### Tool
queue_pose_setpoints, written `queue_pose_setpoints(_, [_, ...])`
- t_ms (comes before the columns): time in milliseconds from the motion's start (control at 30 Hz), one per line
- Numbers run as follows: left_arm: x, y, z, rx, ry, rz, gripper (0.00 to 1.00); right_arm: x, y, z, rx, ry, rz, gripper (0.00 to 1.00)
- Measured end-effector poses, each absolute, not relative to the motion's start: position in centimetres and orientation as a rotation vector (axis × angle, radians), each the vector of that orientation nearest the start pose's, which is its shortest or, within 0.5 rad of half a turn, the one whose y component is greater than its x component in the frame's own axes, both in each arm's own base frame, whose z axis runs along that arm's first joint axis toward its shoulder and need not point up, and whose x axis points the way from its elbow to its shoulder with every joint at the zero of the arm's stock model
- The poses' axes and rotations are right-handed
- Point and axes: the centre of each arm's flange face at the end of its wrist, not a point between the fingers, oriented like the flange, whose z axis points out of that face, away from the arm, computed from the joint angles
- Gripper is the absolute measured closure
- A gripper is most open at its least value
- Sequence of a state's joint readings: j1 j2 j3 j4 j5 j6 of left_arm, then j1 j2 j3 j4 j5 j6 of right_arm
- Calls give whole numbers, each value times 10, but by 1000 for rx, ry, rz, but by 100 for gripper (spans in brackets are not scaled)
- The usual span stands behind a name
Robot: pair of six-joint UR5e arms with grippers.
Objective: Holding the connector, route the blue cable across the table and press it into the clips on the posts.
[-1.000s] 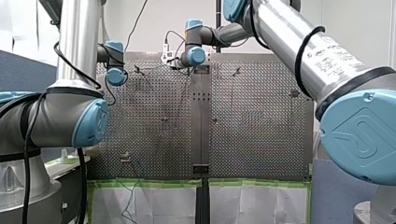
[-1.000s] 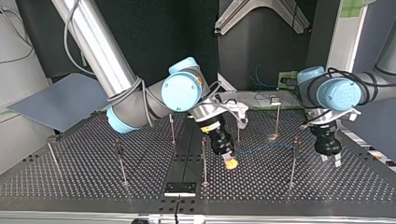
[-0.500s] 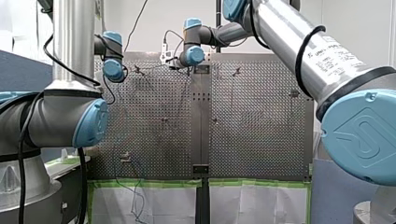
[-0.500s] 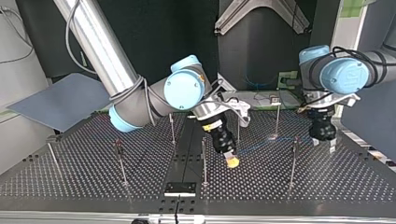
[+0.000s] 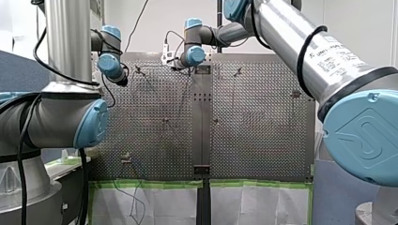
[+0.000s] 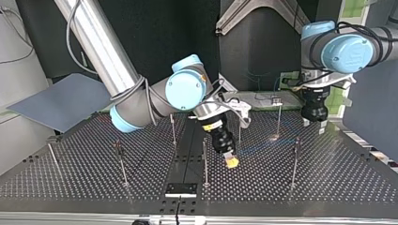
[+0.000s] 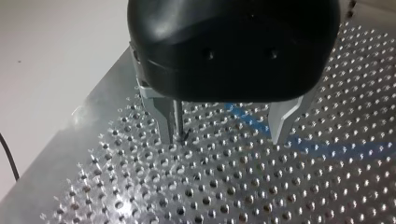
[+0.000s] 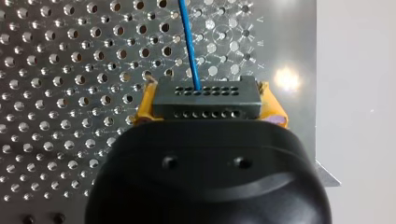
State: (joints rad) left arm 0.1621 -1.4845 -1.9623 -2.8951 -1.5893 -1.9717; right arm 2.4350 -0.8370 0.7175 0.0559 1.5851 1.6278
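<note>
Here, my right hand (image 6: 230, 161) is clamping the dark connector (image 8: 205, 105) between its yellow pads (image 8: 144, 107), with the blue cable (image 8: 189, 42) running straight ahead over the desk (image 8: 56, 93). My left hand (image 7: 222, 135) is hanging wide open and empty, the cable lying beneath its fingers (image 7: 163, 116).

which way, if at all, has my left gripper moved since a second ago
Yes. In the top view my left gripper has risen and drawn back toward the far edge: before low beside the post, now above its top.
</note>
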Motion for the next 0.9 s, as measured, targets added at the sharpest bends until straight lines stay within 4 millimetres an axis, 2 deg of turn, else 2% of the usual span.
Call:
queue_pose_setpoints(400, [413, -78, 397, -381, 1588, -199, 0, 674, -412, 431, -2376, 1017, -2569, 100])
queue_pose_setpoints(633, [398, -92, 430, -303, 1568, -242, 0, 673, -413, 431, -2371, 1019, -2572, 100])
queue_pose_setpoints(733, [399, -99, 442, -259, 1554, -264, 0, 673, -414, 431, -2369, 1019, -2573, 100])
queue_pose_setpoints(900, [414, -109, 452, -186, 1552, -289, 0, 673, -414, 431, -2367, 1016, -2573, 100])
